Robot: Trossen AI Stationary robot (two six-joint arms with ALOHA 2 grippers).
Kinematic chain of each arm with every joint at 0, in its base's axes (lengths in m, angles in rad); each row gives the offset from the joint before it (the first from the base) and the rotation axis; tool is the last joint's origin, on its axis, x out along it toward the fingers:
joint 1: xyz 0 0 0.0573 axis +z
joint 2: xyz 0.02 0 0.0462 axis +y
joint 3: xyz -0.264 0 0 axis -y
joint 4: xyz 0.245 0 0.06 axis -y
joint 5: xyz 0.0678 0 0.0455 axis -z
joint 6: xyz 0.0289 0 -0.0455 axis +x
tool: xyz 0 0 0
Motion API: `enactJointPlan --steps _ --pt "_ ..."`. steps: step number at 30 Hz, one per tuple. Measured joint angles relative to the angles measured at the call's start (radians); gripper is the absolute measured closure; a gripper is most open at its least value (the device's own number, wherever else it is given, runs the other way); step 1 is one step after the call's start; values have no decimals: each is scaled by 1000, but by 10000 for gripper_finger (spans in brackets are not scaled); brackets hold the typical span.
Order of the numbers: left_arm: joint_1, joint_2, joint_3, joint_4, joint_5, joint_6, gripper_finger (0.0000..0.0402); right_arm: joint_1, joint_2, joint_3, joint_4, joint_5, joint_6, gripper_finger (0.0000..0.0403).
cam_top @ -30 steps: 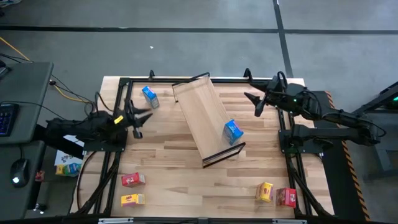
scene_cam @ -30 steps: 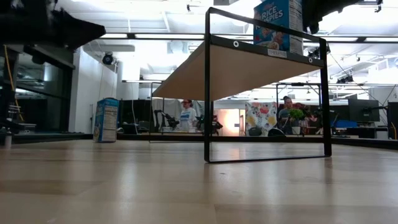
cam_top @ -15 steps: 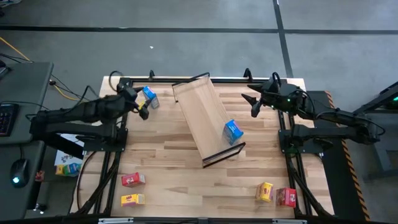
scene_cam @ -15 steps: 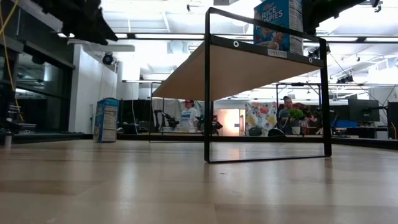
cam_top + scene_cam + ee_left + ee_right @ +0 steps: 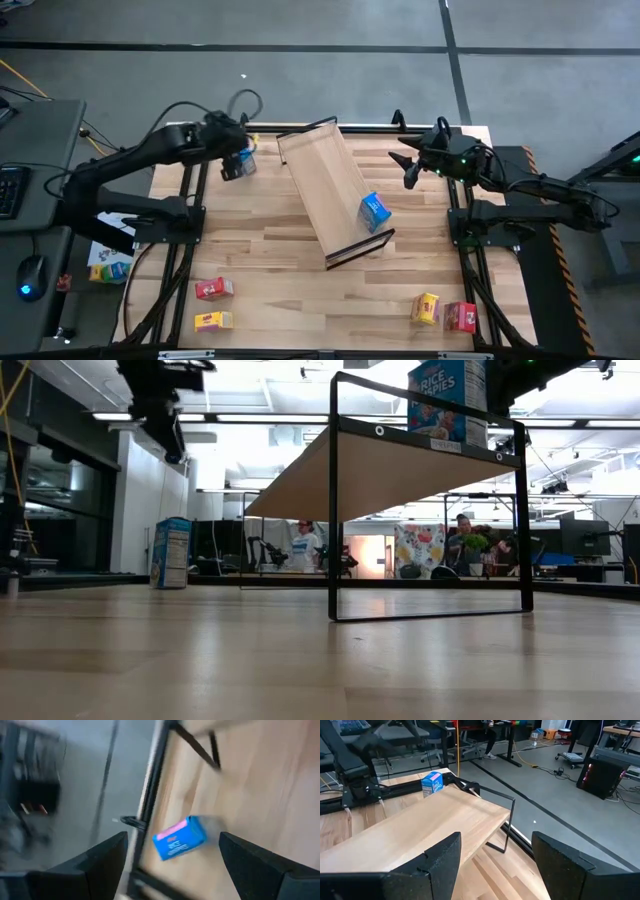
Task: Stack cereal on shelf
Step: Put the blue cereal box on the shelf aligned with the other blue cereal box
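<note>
Left hand (image 5: 232, 165) hovers wide over a blue box (image 5: 243, 155). One box (image 5: 375, 210) sits on the shelf (image 5: 325, 180); five remain on the tabletop (image 5: 300, 290).

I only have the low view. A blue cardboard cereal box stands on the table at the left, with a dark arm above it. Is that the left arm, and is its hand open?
Observer: Yes. The left hand hovers over that blue cardboard cereal box with its fingers wide apart, holding nothing.
Operator: Where is the right hand?
Observer: The right hand hangs open to the right of the long light-wood shelf, near its far end, and holds nothing.
Operator: Any boxes I can't see?
Observer: Four, along the table's near edge. The left red box and left yellow box are on one side. The right yellow box and right red box are on the other.
</note>
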Motion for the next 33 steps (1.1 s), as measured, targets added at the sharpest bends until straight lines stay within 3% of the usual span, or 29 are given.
enactJointPlan --steps 3,11,18,26,33 --pt "8 63 0 -16 0 140 96 0 0 0 -21 0 2 166" --pt "9 162 0 -135 -13 245 96 0 0 0 -88 0 24 166" --pt "22 243 -1 -128 -9 399 96 0 0 0 -89 0 46 166" --pt "78 380 -1 -113 -41 457 96 0 0 0 -90 -1 60 166" --pt "130 414 -1 -86 -54 475 96 0 0 0 -90 -1 58 166"
